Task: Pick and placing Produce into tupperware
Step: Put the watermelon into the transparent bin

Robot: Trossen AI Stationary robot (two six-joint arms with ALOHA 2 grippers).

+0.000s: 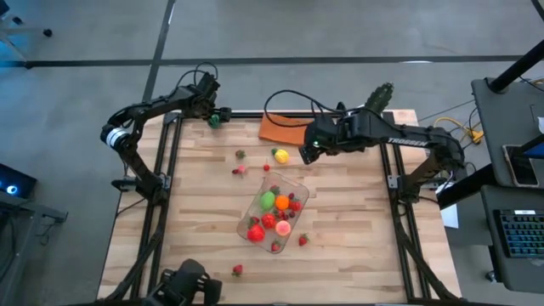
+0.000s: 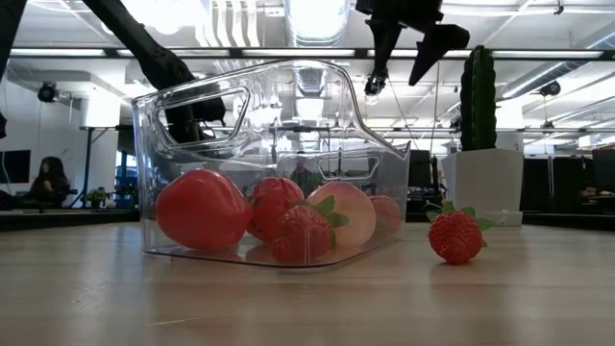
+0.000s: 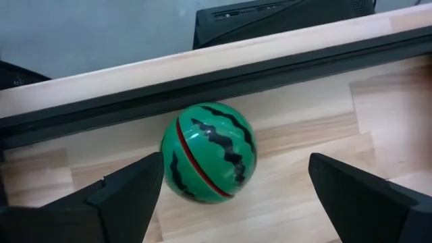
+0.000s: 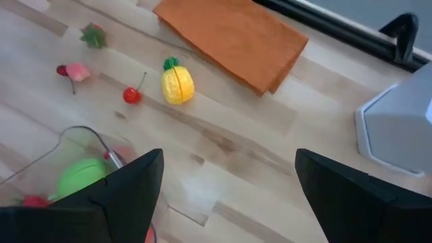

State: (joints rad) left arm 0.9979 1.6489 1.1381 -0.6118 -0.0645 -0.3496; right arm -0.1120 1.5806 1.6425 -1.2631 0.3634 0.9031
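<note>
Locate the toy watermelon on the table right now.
The toy watermelon lies at the table's far left corner in the high view, between the open fingers of the left tool, beside the table's dark edge rail.

- White lettering "TROSSEN" runs along the right arm in the high view, on its forearm.
- No other lettering can be read.
</note>
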